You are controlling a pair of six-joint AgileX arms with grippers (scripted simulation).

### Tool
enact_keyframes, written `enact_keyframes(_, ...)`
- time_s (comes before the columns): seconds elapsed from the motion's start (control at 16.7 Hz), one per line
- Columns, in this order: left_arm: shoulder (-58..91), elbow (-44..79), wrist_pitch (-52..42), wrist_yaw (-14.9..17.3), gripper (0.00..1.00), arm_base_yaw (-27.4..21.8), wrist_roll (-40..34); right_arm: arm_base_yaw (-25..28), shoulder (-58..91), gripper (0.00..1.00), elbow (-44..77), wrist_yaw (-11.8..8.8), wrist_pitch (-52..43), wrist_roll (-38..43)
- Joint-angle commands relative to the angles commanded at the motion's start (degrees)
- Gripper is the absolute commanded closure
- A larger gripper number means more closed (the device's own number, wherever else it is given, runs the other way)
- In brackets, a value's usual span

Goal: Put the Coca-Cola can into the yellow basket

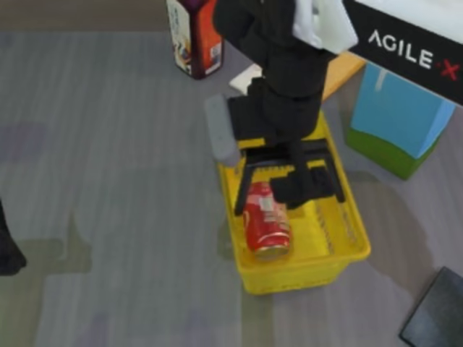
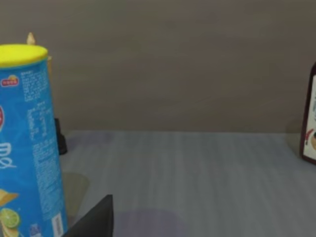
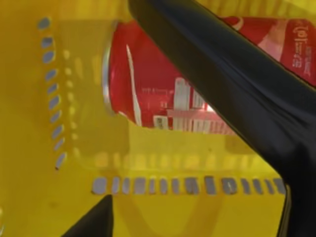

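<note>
A tall blue cylindrical snack tube (image 2: 29,143) with a yellow plastic lid stands close by; a dark carton (image 2: 309,118) stands farther across the grey table (image 2: 197,177).

I count one Coca-Cola can (image 1: 266,223), lying on its side inside the one yellow basket (image 1: 346,256) on my bench. One dark purple and orange carton (image 1: 194,36) stands at the far edge. One blue and green box (image 1: 396,119) sits to the basket's right. One blue crisp tube with a yellow lid (image 2: 27,143) shows in my left wrist view. One dark flat object (image 1: 438,311) lies at the bench's near right corner. Two arms: my right arm (image 1: 289,65) over the basket, my left arm (image 1: 9,249) at the left edge.
</note>
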Motion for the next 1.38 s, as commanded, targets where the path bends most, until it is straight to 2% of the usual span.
enact_keyframes(0.18, 0.0, 0.0, 0.0, 0.0, 0.00, 0.0, 0.0, 0.0, 0.0, 0.00, 0.0, 0.0, 0.0, 0.0)
enact_keyframes(0.96, 0.0, 0.0, 0.0, 0.0, 0.00, 0.0, 0.0, 0.0, 0.0, 0.98, 0.0, 0.0, 0.0, 0.0)
enact_keyframes(1.38, 0.0, 0.0, 0.0, 0.0, 0.00, 0.0, 0.0, 0.0, 0.0, 1.00, 0.0, 0.0, 0.0, 0.0)
